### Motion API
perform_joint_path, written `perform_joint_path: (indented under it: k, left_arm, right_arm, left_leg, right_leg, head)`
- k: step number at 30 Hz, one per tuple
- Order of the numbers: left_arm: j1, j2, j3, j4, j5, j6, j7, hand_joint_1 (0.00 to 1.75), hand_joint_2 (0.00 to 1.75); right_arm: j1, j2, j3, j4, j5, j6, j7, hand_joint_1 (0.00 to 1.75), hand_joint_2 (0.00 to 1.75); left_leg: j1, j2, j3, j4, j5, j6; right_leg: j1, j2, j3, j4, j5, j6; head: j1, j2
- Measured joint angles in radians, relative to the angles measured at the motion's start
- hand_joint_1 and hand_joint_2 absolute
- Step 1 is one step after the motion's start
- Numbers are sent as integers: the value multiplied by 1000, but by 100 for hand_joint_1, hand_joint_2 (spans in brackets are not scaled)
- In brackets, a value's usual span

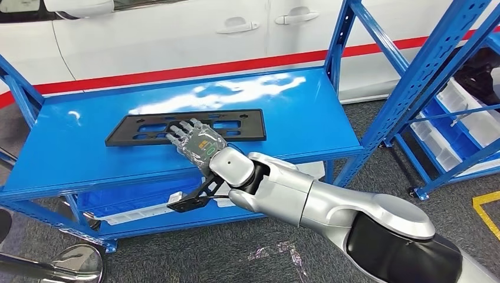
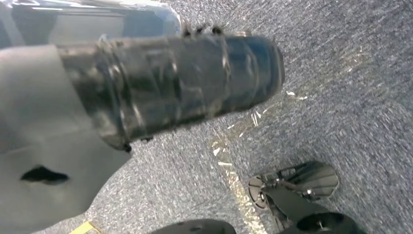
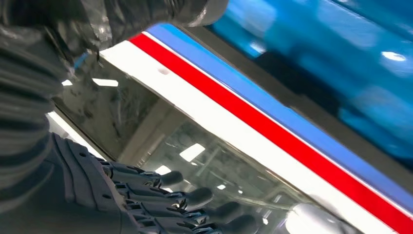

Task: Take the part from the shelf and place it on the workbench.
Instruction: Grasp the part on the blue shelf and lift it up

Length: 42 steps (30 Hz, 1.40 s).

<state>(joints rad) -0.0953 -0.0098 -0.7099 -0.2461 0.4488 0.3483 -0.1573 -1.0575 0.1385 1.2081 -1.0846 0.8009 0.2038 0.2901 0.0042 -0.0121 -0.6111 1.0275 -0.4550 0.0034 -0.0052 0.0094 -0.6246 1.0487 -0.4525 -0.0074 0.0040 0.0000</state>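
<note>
Seen from the head camera: black flat part (image 1: 186,126), long and slotted, lying flat on the blue top shelf (image 1: 71,153) of a metal rack, near its middle. Right hand (image 1: 196,141) reaching in from the lower right on a silver arm, fingers (image 1: 180,131) stretched out flat over the part's near edge, held in the air above it, not closed around it. White car (image 1: 177,35) with a red stripe just behind the rack. Grey carpet (image 1: 236,247) below. Left hand (image 2: 170,83) hanging blurred above the carpet; whether released or clenched, cannot tell.
</note>
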Motion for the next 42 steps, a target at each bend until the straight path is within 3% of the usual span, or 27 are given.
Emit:
perform_joint_path:
  k: [2, 3, 5, 7, 8, 9, 11, 12, 16, 18, 21, 22, 23, 25, 27, 28, 31, 33, 36, 37, 38, 39, 42]
  left_arm:
    - [0, 0, -1, 0, 2, 0, 0, 0, 0]
    - [1, 0, -2, 0, 2, 0, 0, 0, 0]
    - [1, -1, -3, 0, 3, 0, 0, 0, 0]
    - [1, -2, -4, 0, 4, 0, 0, 0, 0]
    - [2, -2, -5, 0, 4, 0, 0, 0, 0]
    - [3, -3, -5, 0, 5, 1, 0, 0, 0]
    - [5, -3, -5, 0, 6, 2, -1, 0, 0]
    - [4, -3, -5, 0, 6, 2, -2, 0, 0]
    - [1, -4, -6, 0, 6, 4, -4, 0, 0]
    - [3, -5, -6, 0, 6, 4, -5, 0, 0]
    - [2, -5, -7, 0, 6, 3, -5, 0, 0]
    - [1, -5, -7, 0, 7, 2, -5, 0, 0]
    - [1, -5, -7, 0, 9, 2, -4, 0, 0]
    - [2, -6, -7, 0, 12, 2, -2, 0, 0]
    - [3, -8, -7, 0, 15, 3, 0, 0, 0]
    - [2, -8, -7, 0, 17, 4, 1, 0, 0]
    - [1, -8, -7, 0, 21, 8, 2, 0, 0]
    - [1, -8, -7, 0, 23, 10, 3, 0, 0]
    - [1, -8, -7, 0, 26, 12, 3, 0, 0]
    - [2, -8, -8, 0, 27, 13, 3, 0, 0]
    - [3, -9, -8, 0, 28, 13, 3, 0, 0]
    - [4, -9, -8, 0, 29, 13, 3, 0, 0]
    - [4, -9, -8, 0, 30, 14, 4, 0, 0]
  right_arm:
    - [0, 2, 0, 2, 7, -5, 6, 0, 175]
    - [-1, 3, 0, 3, 10, -7, 9, 0, 175]
    - [0, 5, 0, 6, 16, -11, 14, 0, 175]
    - [3, 5, 0, 10, 21, -15, 17, 0, 175]
    - [4, 5, 0, 12, 24, -17, 18, 0, 175]
    - [4, 5, 0, 14, 26, -18, 20, 0, 175]
    - [4, 5, 0, 17, 30, -21, 21, 0, 175]
    - [3, 5, 0, 18, 32, -23, 21, 0, 175]
    - [3, 6, 0, 22, 36, -26, 22, 0, 175]
    - [2, 7, 0, 23, 38, -26, 22, 0, 175]
    - [6, 7, 0, 26, 40, -22, 21, 0, 175]
    - [10, 7, 0, 27, 41, -16, 21, 0, 175]
    - [13, 7, 0, 29, 42, -8, 21, 0, 175]
    - [14, 8, 0, 30, 43, 13, 21, 0, 175]
    - [13, 9, 0, 32, 43, 28, 21, 0, 175]
    - [13, 10, 0, 33, 43, 32, 21, 0, 175]
    - [13, 12, 0, 35, 41, 45, 21, 0, 175]
    - [12, 15, 0, 38, 37, 67, 21, 0, 175]
    - [15, 18, 1, 45, 27, 101, 21, 0, 175]
    - [18, 18, 3, 48, 24, 109, 22, 0, 175]
    - [21, 18, 6, 52, 22, 115, 22, 0, 175]
    - [24, 18, 9, 56, 20, 118, 22, 0, 175]
    - [24, 19, 15, 67, 16, 122, 23, 0, 175]
  left_leg:
    - [2, 3, -10, 27, -18, -8]
    - [3, 4, -29, 67, -38, -13]
    - [5, 6, -95, 192, -86, -21]
    - [5, 6, -148, 272, -95, -24]
    - [6, 6, -150, 260, -72, -24]
    - [6, 6, -133, 211, -33, -22]
    - [3, 6, -77, 80, 34, -16]
    - [1, 5, -54, 32, 45, -12]
    - [-2, 4, -27, -8, 31, 5]
    - [4, 6, -9, -20, 27, 17]
    - [4, 7, 9, -23, 14, 29]
    - [4, 6, 15, -22, 9, 30]
    - [4, 5, 22, -22, 3, 30]
    - [4, 3, 40, -19, -12, 26]
    - [1, 1, 49, -12, -28, 17]
    - [-1, 1, 50, -9, -33, 12]
    - [-1, 1, 50, -12, -40, -3]
    - [0, 4, 35, 26, -64, -13]
    - [3, 6, -65, 207, -127, -27]
    - [4, 6, -100, 254, -133, -29]
    - [5, 6, -119, 270, -121, -31]
    - [5, 6, -120, 248, -90, -30]
    - [2, 6, -51, 60, 25, -19]
  right_leg:
    - [-4, 0, 7, -5, 0, -10]
    - [-6, -2, 11, -8, -1, -14]
    - [-4, -4, 17, -8, -5, -21]
    - [-3, -4, 22, -8, -11, -24]
    - [-2, -3, 27, -8, -14, -24]
    - [-3, -2, 33, -8, -19, -23]
    - [-1, 1, 44, -9, -29, -18]
    - [0, 2, 47, -9, -33, -15]
    - [3, 1, 51, -13, -42, 4]
    - [4, -1, 31, 37, -68, 12]
    - [3, -2, -80, 226, -126, 16]
    - [2, -3, -112, 264, -124, 16]
    - [2, -3, -125, 264, -104, 16]
    - [2, -4, -94, 155, -19, 12]
    - [5, -4, -43, 38, 32, 5]
    - [7, -3, -30, 8, 36, 2]
    - [7, 0, -21, -6, 26, -10]
    - [1, -1, -9, -15, 23, -19]
    - [1, -4, 6, -21, 14, -31]
    - [3, -4, 9, -20, 11, -33]
    - [4, -3, 13, -20, 7, -34]
    - [4, -1, 17, -19, 3, -34]
    - [7, 5, 30, -18, -9, -29]
  head:
    - [-3, 0]
    - [-4, 0]
    - [-8, 0]
    - [-8, 0]
    - [-8, 0]
    - [-8, 0]
    - [-8, 0]
    - [-8, 0]
    - [-7, 0]
    - [-5, 0]
    - [-5, 0]
    - [-5, 0]
    - [-4, 0]
    - [-4, 0]
    - [-5, 0]
    - [-6, 0]
    - [-7, 0]
    - [-12, 0]
    - [-19, 0]
    - [-18, 0]
    - [-19, 0]
    - [-19, 0]
    - [-18, 0]
